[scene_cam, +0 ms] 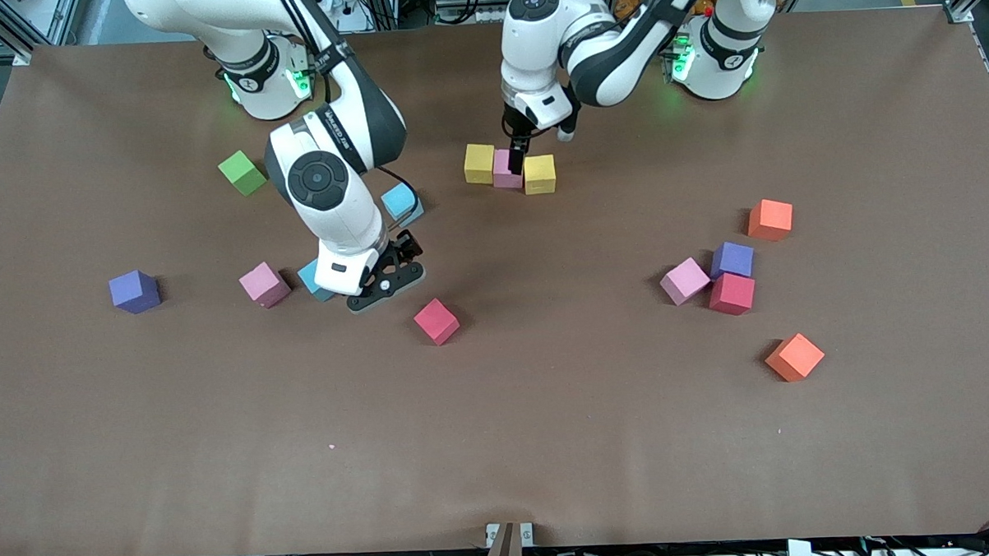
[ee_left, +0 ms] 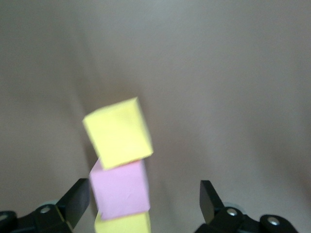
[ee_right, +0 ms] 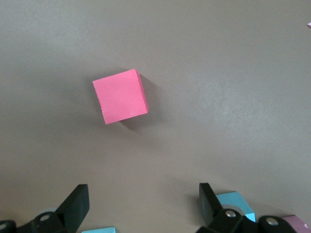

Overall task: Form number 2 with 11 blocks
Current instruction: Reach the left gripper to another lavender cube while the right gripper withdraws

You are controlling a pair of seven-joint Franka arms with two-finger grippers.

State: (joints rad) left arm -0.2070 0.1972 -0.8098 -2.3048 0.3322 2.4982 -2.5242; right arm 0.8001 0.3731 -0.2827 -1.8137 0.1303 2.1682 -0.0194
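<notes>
Starting near the front camera, the brown table (scene_cam: 500,442) is wide bare surface up to the red cube (scene_cam: 436,321), with the right gripper (scene_cam: 386,282) spread wide and holding nothing just above it. Farther back, the yellow-pink-yellow row (scene_cam: 509,170) sits edge to edge, with the left gripper (scene_cam: 518,158) released right over the pink cube (scene_cam: 505,171).

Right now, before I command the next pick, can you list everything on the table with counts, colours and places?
row of cubes: three, yellow-pink-yellow, touching, near the bases.
green cube: one, toward the right arm's end.
light blue cubes: two, by the right arm's wrist.
purple cubes: two, one at each end.
loose pink cubes: two, one per end.
red cubes: two, one mid-table, one touching a purple.
orange cubes: two, left arm's end.
brown table.
left gripper: open, over the row.
right gripper: open, beside a red cube.
</notes>
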